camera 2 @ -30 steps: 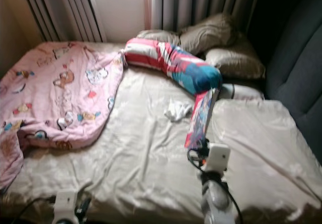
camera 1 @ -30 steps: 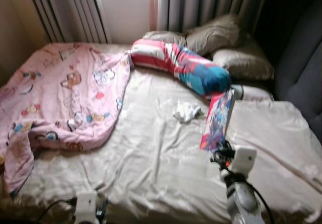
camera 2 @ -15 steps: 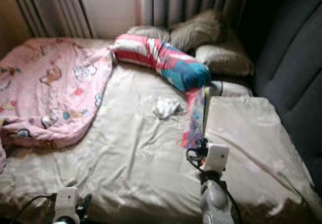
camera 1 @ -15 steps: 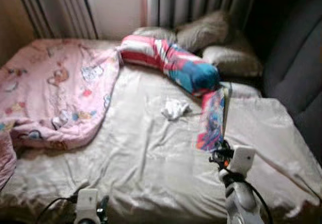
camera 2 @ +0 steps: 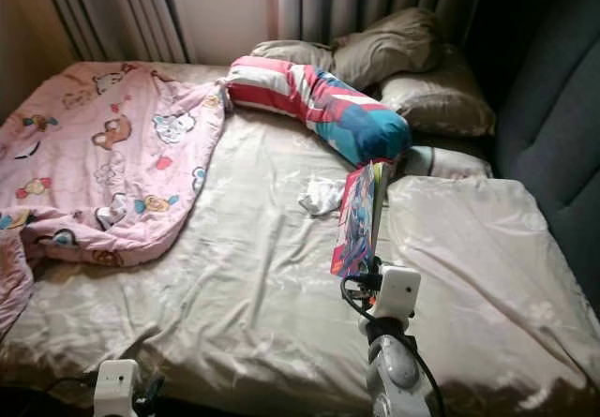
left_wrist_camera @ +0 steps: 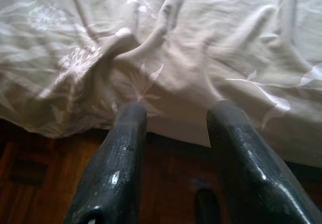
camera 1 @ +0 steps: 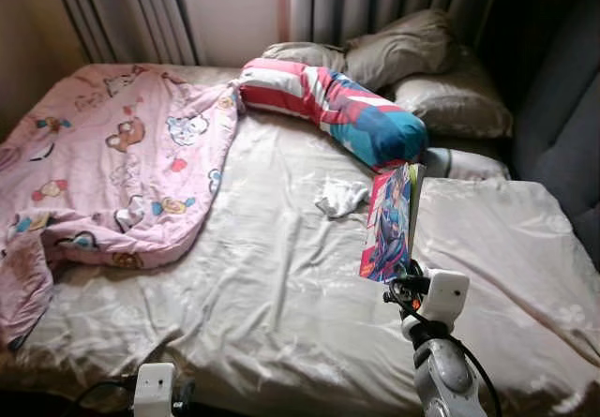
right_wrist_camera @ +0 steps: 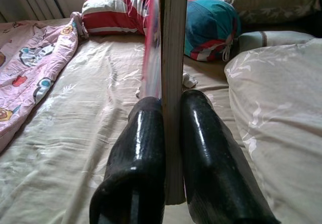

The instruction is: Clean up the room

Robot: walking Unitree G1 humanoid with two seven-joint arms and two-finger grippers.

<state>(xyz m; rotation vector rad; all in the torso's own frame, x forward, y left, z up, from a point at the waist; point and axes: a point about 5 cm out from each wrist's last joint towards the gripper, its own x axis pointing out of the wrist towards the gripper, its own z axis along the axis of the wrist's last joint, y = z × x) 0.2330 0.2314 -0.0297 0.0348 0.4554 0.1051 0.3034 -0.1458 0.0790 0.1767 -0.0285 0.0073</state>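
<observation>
My right gripper (right_wrist_camera: pixel 171 108) is shut on a colourful book (camera 1: pixel 389 220), which it holds upright above the beige bed sheet (camera 1: pixel 281 286). In the right wrist view the book's page edge (right_wrist_camera: pixel 172 53) stands between the two black fingers (right_wrist_camera: pixel 146 133). My left gripper (left_wrist_camera: pixel 176 116) is open and low at the bed's near edge, over the sheet's hem and the wooden floor (left_wrist_camera: pixel 45 183). A small white cloth (camera 1: pixel 342 195) lies crumpled on the sheet beyond the book. A pink cartoon blanket (camera 1: pixel 112 164) covers the bed's left side.
A striped red, white and teal bolster (camera 1: pixel 333 108) lies across the head of the bed, with beige pillows (camera 1: pixel 412 61) behind it. Grey curtains (camera 1: pixel 375 0) hang at the back. A dark upholstered wall (camera 1: pixel 562 126) runs along the right.
The camera has swung slightly, so the whole scene shifts. The book stays upright in my right gripper. The left arm stays low at the bed's edge.
</observation>
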